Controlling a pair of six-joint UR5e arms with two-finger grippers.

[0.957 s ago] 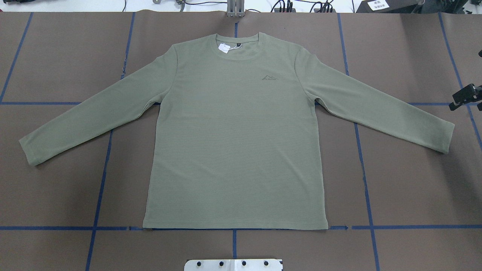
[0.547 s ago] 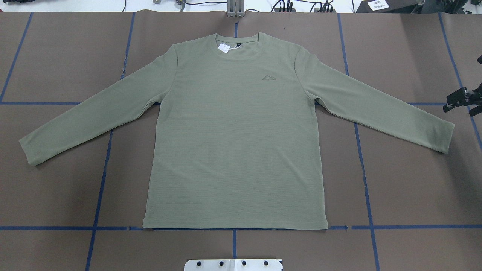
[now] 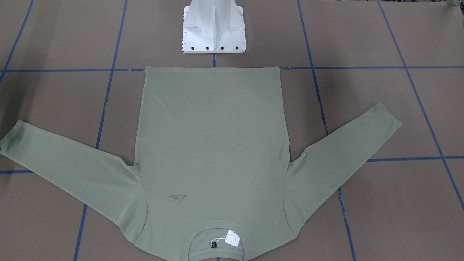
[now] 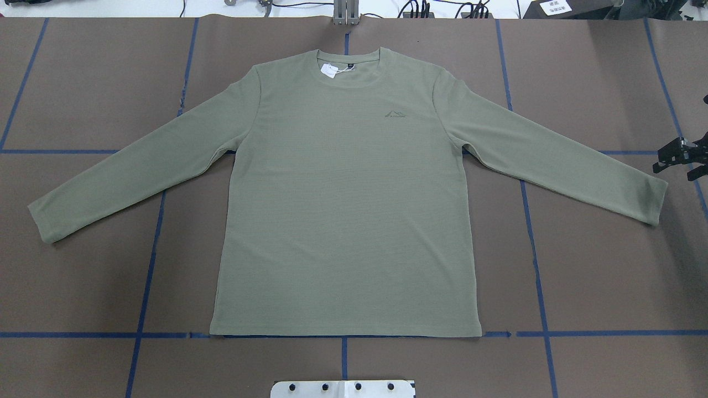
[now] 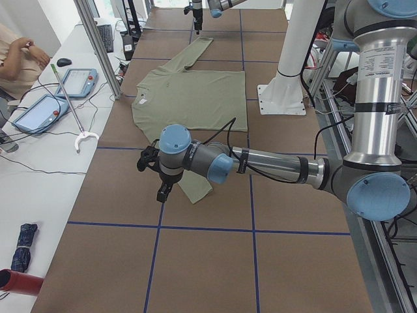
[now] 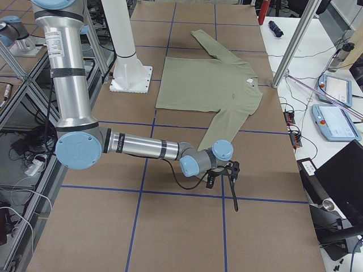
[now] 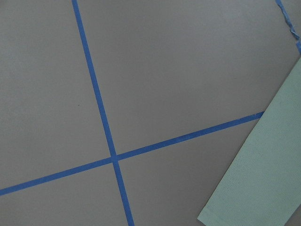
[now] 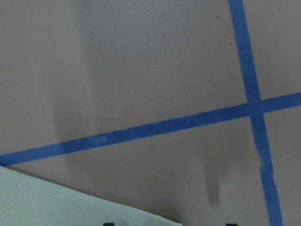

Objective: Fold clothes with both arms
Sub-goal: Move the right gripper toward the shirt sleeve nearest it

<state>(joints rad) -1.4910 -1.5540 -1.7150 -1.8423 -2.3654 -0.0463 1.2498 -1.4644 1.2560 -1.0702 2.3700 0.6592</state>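
brown taped counter (image 4: 83, 276) | shirt (image 4: 343, 210) flat | right pincer (image 4: 676, 159) spread, left pincer (image 5: 165, 192) spread too | i'd worry it pinches one layer only

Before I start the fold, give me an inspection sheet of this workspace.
Surface: brown table cover with a blue tape grid, lying flat.
Job's things: sage-green long-sleeved shirt flat, front up, sleeves spread, unfolded; white hang tag at the collar.
Clutter: nothing seen on the cover.
Grippers: right tool open, over bare cover beside one cuff, apart from it; left tool near the other cuff, open too.
Cables: black cable loops at the left arm wrist; thin leads on the white side bench.
Surroundings: white pedestal; two teach pendants; a person at the bench.
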